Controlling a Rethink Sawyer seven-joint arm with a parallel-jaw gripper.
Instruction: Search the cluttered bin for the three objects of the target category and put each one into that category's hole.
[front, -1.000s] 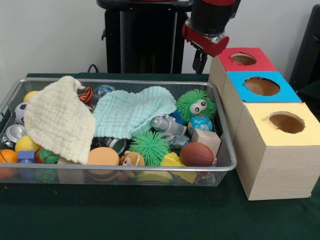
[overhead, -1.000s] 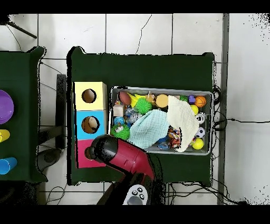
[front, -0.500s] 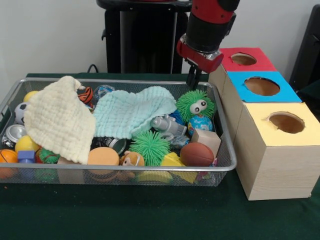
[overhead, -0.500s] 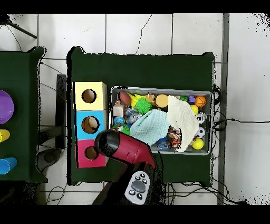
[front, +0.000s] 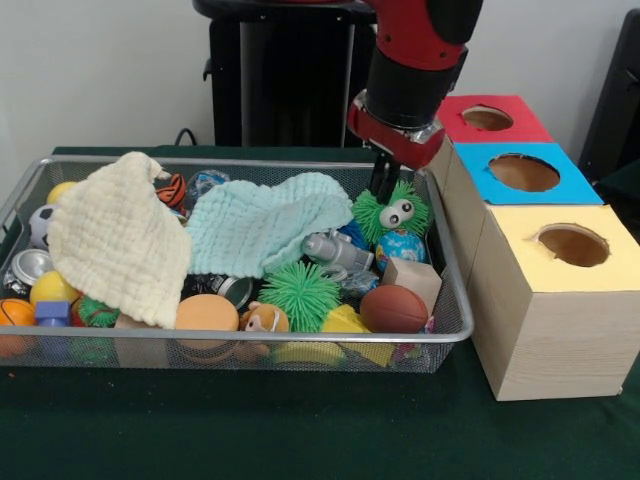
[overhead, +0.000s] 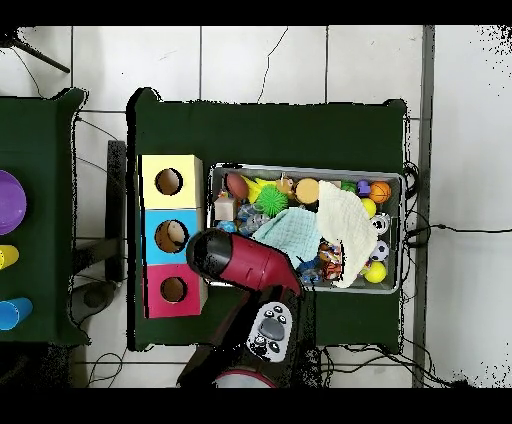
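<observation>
A second ago the red and black arm's pincer (front: 384, 186) hung to the left of the red-topped wooden box (front: 487, 118), outside the wire mesh bin (front: 300, 345). Half a second ago it had shifted toward the bin and dropped to the far rim. Now it is inside the bin, its tips at the top of the fuzzy green spiky ball with googly eyes (front: 396, 210), touching or just behind it. From overhead, the arm's red wrist (overhead: 240, 262) has swung from beside the red-topped box to over the bin's corner, covering that green ball.
</observation>
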